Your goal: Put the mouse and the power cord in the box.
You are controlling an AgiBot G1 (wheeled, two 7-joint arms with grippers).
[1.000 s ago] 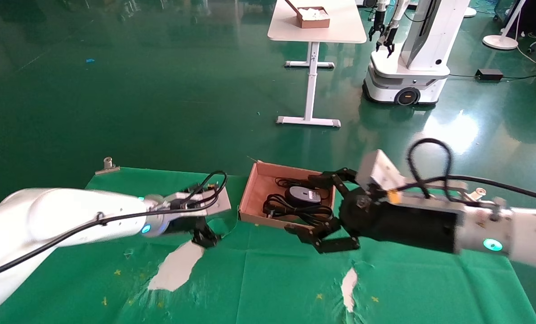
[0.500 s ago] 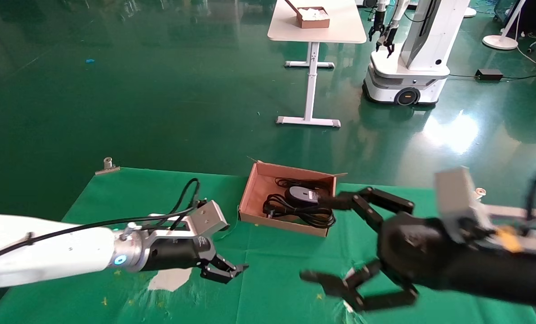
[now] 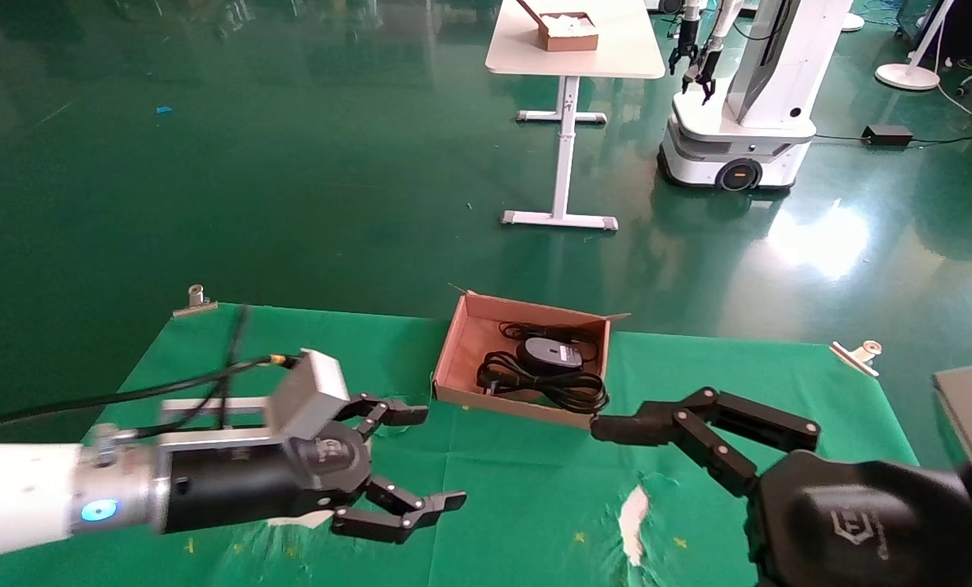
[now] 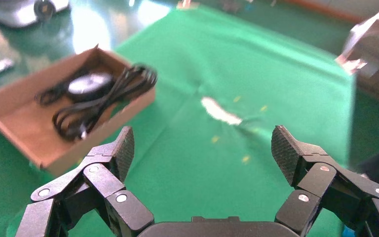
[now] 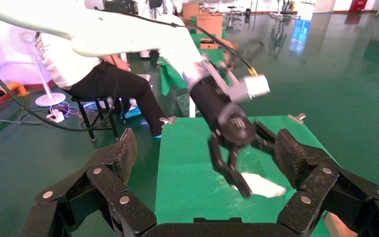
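Observation:
The box (image 3: 451, 349) sits at the far middle of the green cloth. Inside it lie the black mouse (image 3: 548, 353) with its grey patch and the looped power cord (image 3: 545, 385). My left gripper (image 3: 439, 456) hovers open and empty over the cloth, near-left of the box. The left wrist view shows the box (image 4: 17, 133), the mouse (image 4: 86, 83), the power cord (image 4: 106, 98) and the open left gripper (image 4: 202, 148). My right gripper (image 5: 203, 148) is open and empty, near-right of the box; only one of its fingers (image 3: 698, 424) appears in the head view.
White tears show in the green cloth (image 3: 535, 497), one at the near middle (image 3: 633, 512). Metal clips (image 3: 195, 300) (image 3: 857, 356) hold the far corners. Beyond stand a white table (image 3: 576, 57) with a small brown box (image 3: 569, 33) and another robot (image 3: 739, 106). A seated person (image 5: 108, 81) is beside the green-covered table.
Both arms have risen. The left gripper has turned level and stayed wide open. The right gripper stayed open. Mouse and cord have not moved.

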